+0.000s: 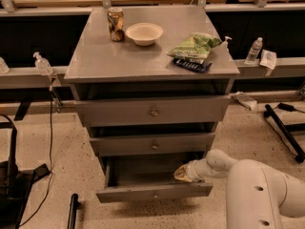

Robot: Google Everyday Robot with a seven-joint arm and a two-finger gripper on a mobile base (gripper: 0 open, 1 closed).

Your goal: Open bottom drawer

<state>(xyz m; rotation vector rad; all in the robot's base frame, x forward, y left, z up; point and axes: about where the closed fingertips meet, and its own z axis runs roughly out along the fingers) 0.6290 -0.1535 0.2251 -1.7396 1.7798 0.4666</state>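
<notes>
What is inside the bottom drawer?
The bottom drawer shows only its bare grey floor, plus the robot's end effector sitting in it at its right end. Its back part is hidden under the middle drawer.

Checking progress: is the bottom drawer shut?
No, the bottom drawer juts out past the middle drawer, with the gripper inside its right end.

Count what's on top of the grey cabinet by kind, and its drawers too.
Can: 1
Bowl: 1
Green bag: 1
Dark packet: 1
Drawers: 3 (top drawer, middle drawer, bottom drawer with the gripper at its right end)
Total: 7
</notes>
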